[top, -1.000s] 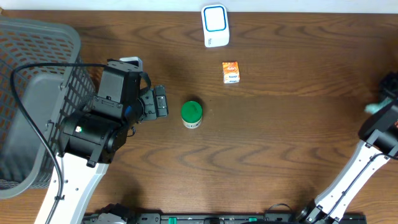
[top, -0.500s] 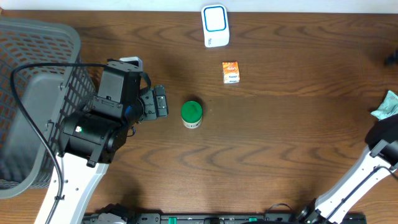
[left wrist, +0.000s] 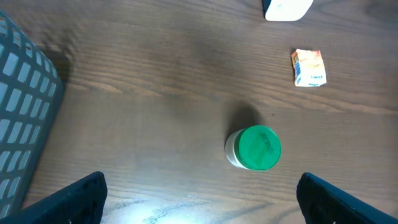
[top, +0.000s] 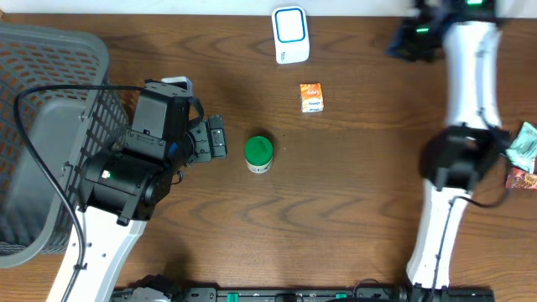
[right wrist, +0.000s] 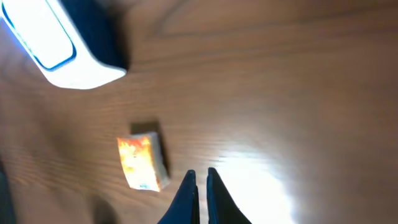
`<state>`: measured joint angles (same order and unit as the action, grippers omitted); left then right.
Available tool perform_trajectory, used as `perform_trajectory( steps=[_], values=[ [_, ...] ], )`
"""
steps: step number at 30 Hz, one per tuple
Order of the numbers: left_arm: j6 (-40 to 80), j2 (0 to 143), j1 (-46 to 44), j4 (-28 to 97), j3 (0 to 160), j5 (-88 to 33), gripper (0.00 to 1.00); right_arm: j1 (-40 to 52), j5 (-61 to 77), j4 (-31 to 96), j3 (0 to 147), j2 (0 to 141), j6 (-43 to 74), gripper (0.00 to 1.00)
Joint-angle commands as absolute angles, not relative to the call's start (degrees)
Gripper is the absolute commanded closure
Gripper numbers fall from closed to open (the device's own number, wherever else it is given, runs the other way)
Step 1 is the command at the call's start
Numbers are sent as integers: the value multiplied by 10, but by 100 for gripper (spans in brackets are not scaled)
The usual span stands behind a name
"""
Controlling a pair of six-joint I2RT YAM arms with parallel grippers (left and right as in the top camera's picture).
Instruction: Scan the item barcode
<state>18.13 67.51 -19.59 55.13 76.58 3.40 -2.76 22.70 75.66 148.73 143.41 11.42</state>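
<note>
The task looks between items: neither gripper holds anything, and no item is at the scanner (top: pixel 290 34), which stands at the counter's (top: pixel 352 193) 12 o'clock edge.

2 likely items sit untouched on the wood. The green-lidded jar (top: pixel 258 153) stands upright near the middle, and the small orange box (top: pixel 311 96) lies at 1 o'clock from it, near the scanner's 5 o'clock side. No barcode can be made out on either.

The left gripper (top: pixel 217 137) is spread wide and empty, apart from the jar at the jar's 9 o'clock, with the basket (top: pixel 50 50) behind it. The right gripper (right wrist: pixel 200 174) is pinched to a narrow slit with nothing between its fingers. It hovers near the 1 o'clock corner, with box and scanner in its wrist view.

What remains is the next item: grasp it, carry it over, and turn its code to the scanner. 2 packets (top: pixel 524 147) lie at the 3 o'clock edge.
</note>
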Motion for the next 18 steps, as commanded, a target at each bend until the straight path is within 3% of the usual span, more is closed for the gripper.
perform_trajectory(
  steps=[1,9,18],
  values=[
    [176,677,-193,552,770,41,2,33,234,719,1483,1472,106,99],
    [176,677,-193,552,770,41,2,133,166,578,1483,1522,134,99],
    [176,677,-193,552,770,41,2,163,92,582,1483,1570,152,99]
  ],
)
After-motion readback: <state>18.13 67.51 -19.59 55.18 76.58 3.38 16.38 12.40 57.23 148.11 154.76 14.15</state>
